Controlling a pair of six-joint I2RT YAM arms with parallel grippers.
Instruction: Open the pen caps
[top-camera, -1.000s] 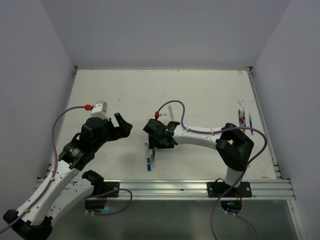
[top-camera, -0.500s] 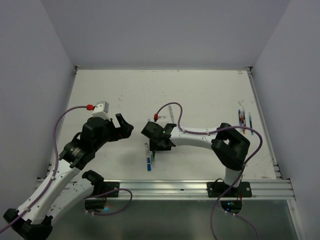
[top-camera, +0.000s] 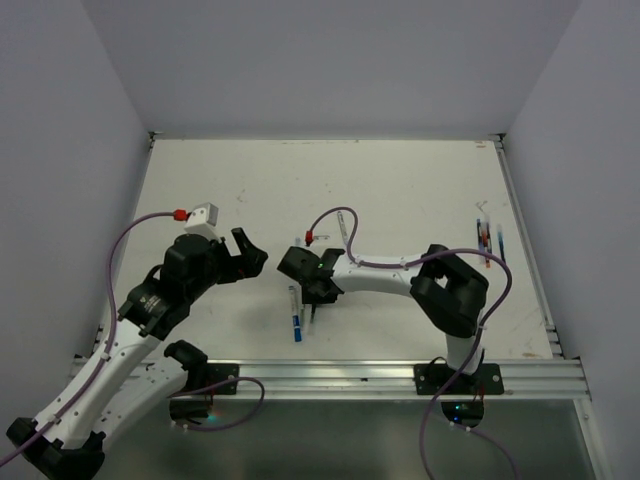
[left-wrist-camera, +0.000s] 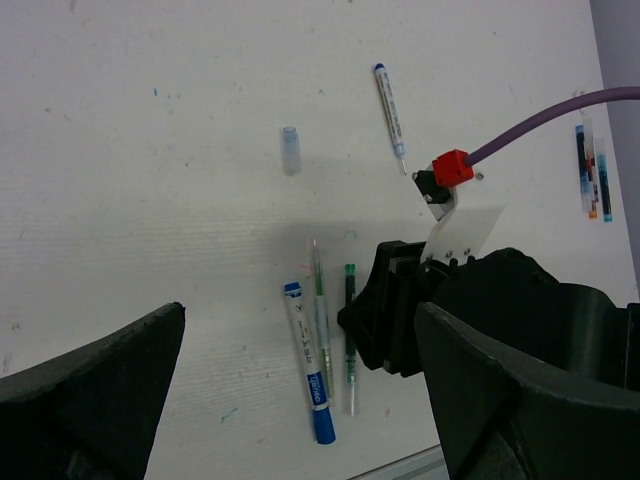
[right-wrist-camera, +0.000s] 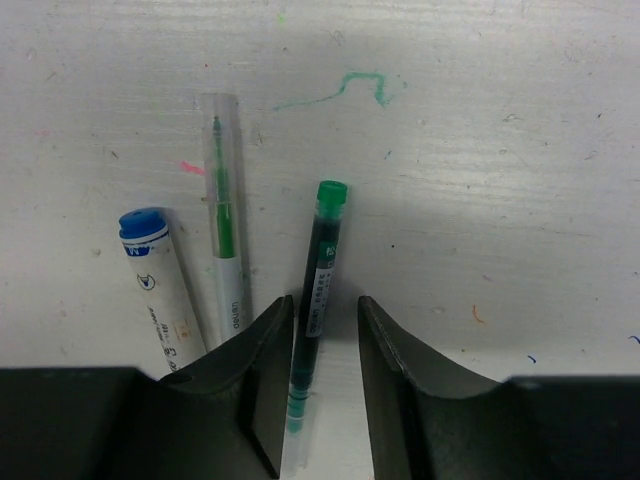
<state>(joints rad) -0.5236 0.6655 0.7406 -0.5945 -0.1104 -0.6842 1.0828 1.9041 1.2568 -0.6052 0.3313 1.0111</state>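
though between jaws, pen (right-wrist-camera: 320, 262) beside neighbours (right-wrist-camera: 228, 272)

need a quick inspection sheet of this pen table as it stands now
surface: white tabletop, with green and pink ink marks
job's things: three lie side by side near the centre: a white pen with blue ends, a clear pen with green ink and a green-black pen; a slim white pen lies apart; a loose clear cap lies beside it; further pens lie by the right edge
clutter: nothing seen
grippers: left gripper jaws wide open, empty; right gripper jaws open, straddling the green-black pen
cables: a purple cable on each arm, looping above the table
surroundings: plain grey walls; metal rail at the near edge
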